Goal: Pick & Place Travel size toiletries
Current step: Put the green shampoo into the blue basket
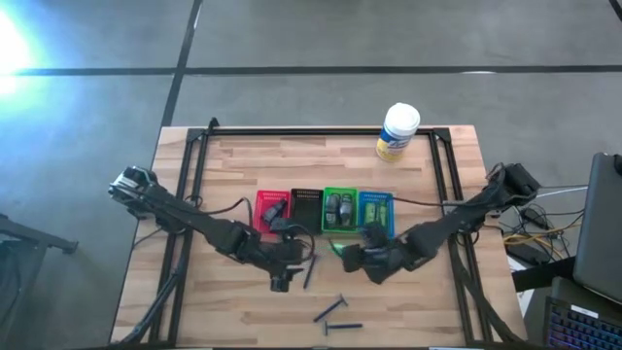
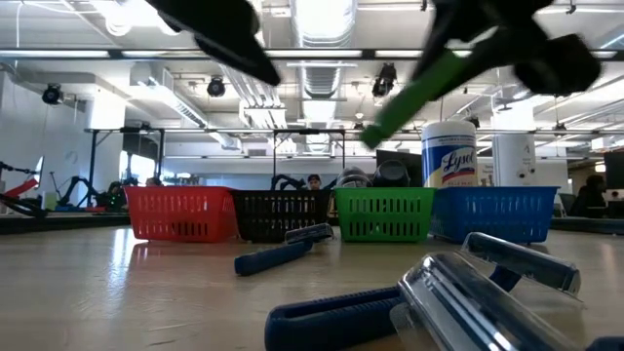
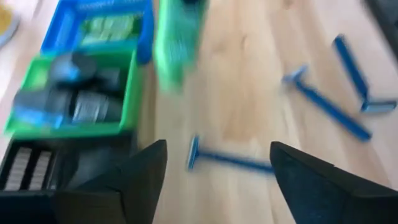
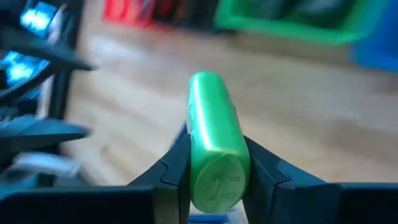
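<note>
My right gripper (image 4: 214,180) is closed tight on the green tube (image 4: 211,137), held in the air just in front of the green bin, next to the blue bin (image 1: 375,211), which seems to keep the same tubes, so I should carry it fully over the rim before I release, while my left gripper (image 3: 214,180) waits open above a razor (image 3: 227,160).

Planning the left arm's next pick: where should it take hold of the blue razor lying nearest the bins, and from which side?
Probably mid-handle, from straight above: the razor lies flat on the table, its handle thin and straight, its head wider at one end. The open left pincer hangs over it; the right pincer holds a green tube.
</note>
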You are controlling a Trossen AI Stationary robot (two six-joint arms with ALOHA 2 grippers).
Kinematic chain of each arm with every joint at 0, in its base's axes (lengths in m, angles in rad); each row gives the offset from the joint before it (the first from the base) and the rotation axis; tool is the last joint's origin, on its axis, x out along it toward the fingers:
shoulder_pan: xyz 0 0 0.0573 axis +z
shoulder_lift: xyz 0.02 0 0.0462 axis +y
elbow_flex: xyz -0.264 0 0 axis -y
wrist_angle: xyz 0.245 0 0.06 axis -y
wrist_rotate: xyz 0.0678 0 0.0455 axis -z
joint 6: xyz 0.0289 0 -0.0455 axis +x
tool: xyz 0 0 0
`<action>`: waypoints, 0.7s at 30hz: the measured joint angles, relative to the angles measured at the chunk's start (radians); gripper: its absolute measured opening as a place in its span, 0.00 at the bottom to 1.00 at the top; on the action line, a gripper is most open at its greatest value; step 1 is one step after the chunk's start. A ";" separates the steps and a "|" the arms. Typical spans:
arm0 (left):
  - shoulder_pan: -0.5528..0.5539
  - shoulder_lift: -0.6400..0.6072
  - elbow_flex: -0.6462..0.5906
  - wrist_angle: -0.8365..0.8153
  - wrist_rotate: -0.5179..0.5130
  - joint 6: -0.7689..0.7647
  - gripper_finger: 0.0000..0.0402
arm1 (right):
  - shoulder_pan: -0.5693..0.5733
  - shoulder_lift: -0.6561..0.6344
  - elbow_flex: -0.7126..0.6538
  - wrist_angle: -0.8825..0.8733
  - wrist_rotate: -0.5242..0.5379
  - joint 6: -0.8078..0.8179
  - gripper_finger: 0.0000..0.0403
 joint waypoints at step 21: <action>-0.032 -0.044 -0.034 -0.210 -0.118 -0.176 0.72 | -0.149 -0.054 -0.094 -0.669 0.150 0.232 0.26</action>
